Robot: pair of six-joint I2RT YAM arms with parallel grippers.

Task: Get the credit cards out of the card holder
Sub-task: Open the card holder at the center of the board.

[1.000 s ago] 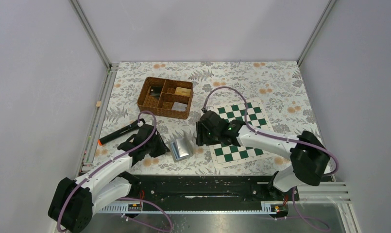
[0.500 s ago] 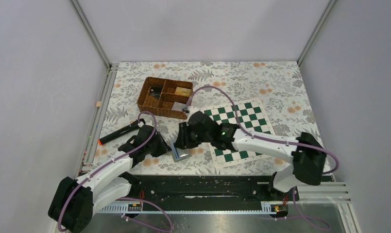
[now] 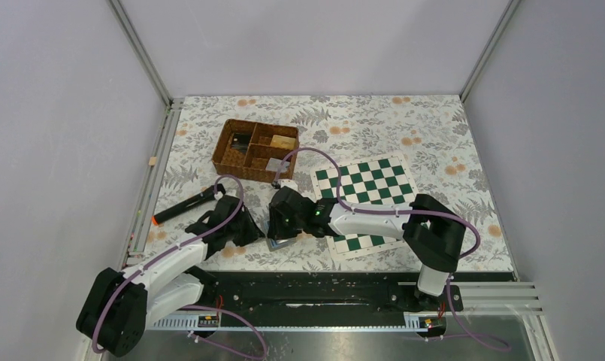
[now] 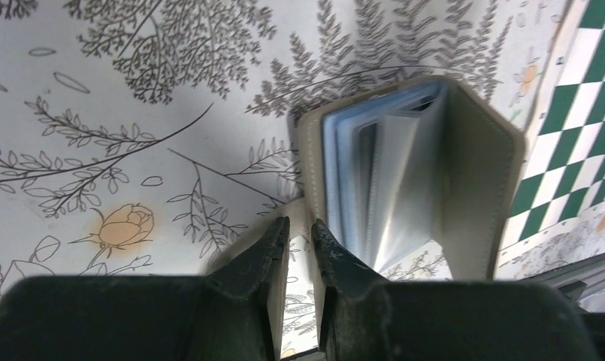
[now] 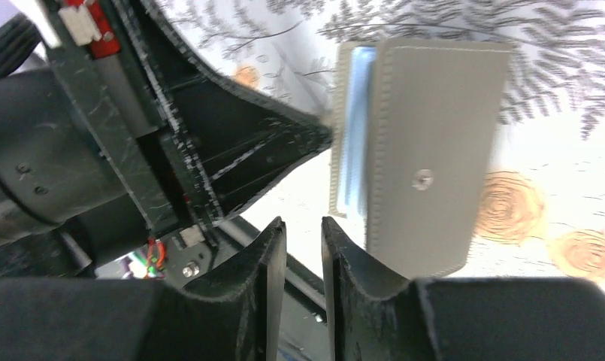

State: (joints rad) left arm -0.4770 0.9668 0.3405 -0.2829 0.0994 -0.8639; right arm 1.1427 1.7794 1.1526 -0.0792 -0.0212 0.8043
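Observation:
The card holder [image 3: 278, 242] is grey outside and light blue inside, and stands half open on the floral table. In the left wrist view [image 4: 476, 158] its clear sleeves [image 4: 382, 180] fan out; I cannot make out any cards. My left gripper [image 3: 260, 232] is slightly open at the holder's left edge. My right gripper [image 3: 276, 228] hovers right over the holder. Its jaws [image 5: 304, 222] stand a narrow gap apart with nothing between them, just left of the holder's grey outer cover [image 5: 434, 150].
A brown wicker compartment basket [image 3: 255, 150] stands at the back. A green-and-white chessboard mat [image 3: 370, 188] lies to the right under the right arm. A black marker with an orange tip [image 3: 183, 207] lies to the left. The black rail [image 3: 307, 289] runs along the near edge.
My right gripper has moved left from the chessboard to right above the card holder. The left gripper has stayed at the holder's left side.

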